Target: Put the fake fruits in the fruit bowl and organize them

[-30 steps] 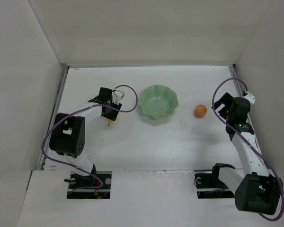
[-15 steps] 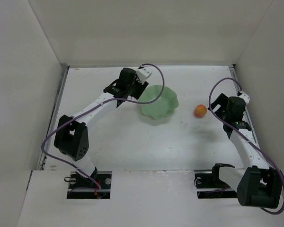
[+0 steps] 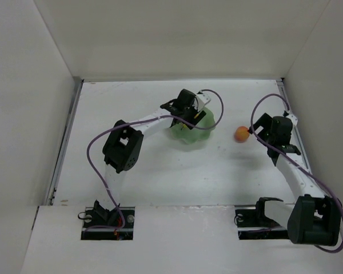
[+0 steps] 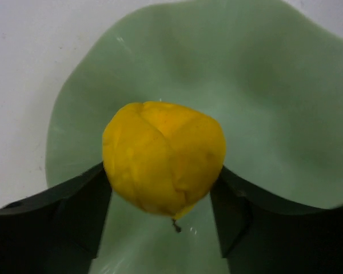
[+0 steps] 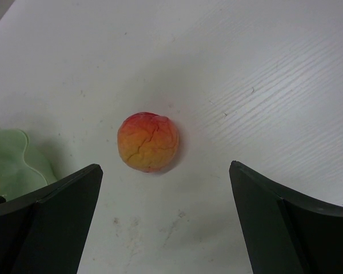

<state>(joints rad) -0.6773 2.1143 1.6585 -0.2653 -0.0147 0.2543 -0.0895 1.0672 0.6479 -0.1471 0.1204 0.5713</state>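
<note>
The yellow pear point(image 4: 163, 154) sits between my left gripper's point(image 4: 162, 171) spread fingers, over the inside of the pale green fruit bowl point(image 4: 274, 85), with its dark stem toward the camera. Gaps show between the fingers and the pear's lower part. From above, the left gripper point(image 3: 186, 114) covers part of the bowl point(image 3: 208, 123) and hides most of the pear. The orange-red peach point(image 5: 148, 141) lies on the table just ahead of my right gripper point(image 5: 164, 166), which is wide open and empty. In the top view the peach point(image 3: 242, 133) rests right of the bowl, beside the right gripper point(image 3: 256, 132).
White walls enclose the table on the left, back and right. The bowl's scalloped edge point(image 5: 11, 160) shows at the left of the right wrist view, a short way from the peach. Purple cables loop over both arms.
My left arm has swung right from the table's left side to above the bowl, carrying the pear, and its fingers have spread apart. The right gripper has edged closer to the peach.
</note>
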